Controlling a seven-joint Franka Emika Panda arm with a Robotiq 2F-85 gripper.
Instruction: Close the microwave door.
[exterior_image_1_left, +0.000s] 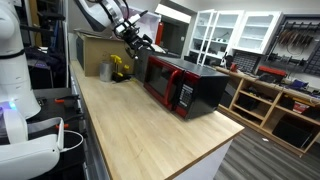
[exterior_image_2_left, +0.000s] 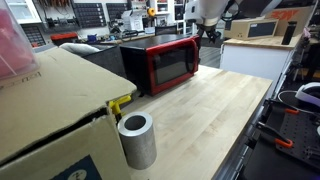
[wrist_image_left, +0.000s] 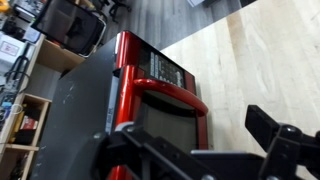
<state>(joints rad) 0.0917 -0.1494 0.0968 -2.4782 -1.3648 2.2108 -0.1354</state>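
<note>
Plainly, the microwave (exterior_image_1_left: 185, 88) sits on a long, pale wood-grain counter (exterior_image_1_left: 150, 135), with its red front facing the open worktop and its black casing glossy. The microwave door (exterior_image_2_left: 168, 65) looks flush with the front in both exterior views. The gripper (exterior_image_1_left: 136, 40) hangs above the oven's far end, near a brown cardboard box (exterior_image_1_left: 95, 50). In the wrist view its fingers (wrist_image_left: 285, 140) stand apart with nothing between them. White glass-paned cabinets (exterior_image_1_left: 235, 30) and wooden shelving (exterior_image_1_left: 270, 105) line the room behind.
</note>
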